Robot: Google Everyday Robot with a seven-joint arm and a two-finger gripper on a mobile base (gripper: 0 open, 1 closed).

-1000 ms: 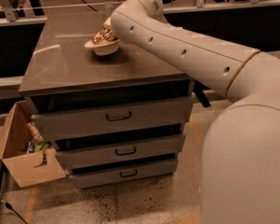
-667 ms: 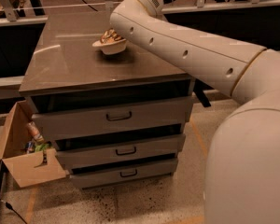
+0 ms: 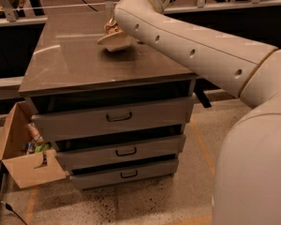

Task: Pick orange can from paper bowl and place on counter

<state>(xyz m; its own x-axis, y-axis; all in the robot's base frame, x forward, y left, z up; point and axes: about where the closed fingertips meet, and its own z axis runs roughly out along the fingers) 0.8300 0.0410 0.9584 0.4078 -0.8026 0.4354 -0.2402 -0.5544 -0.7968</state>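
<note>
The paper bowl (image 3: 114, 42) sits on the far middle of the counter (image 3: 79, 64) and looks slightly tilted. A bit of orange-tan, which may be the orange can (image 3: 111, 28), shows just above the bowl's rim. The rest is hidden. My gripper (image 3: 116, 26) is down at the bowl, mostly covered by my own white arm (image 3: 192, 50), which reaches in from the right across the counter's back right corner.
The counter tops a grey cabinet with three drawers (image 3: 117, 117) with black handles. An open cardboard box (image 3: 23, 149) holding small items stands on the floor at its left. A railing (image 3: 47, 6) runs behind the counter. My robot body (image 3: 253, 172) fills the lower right.
The bowl and the end of my arm have shifted a little to the right on the counter. The arm now sits slightly higher in view.
</note>
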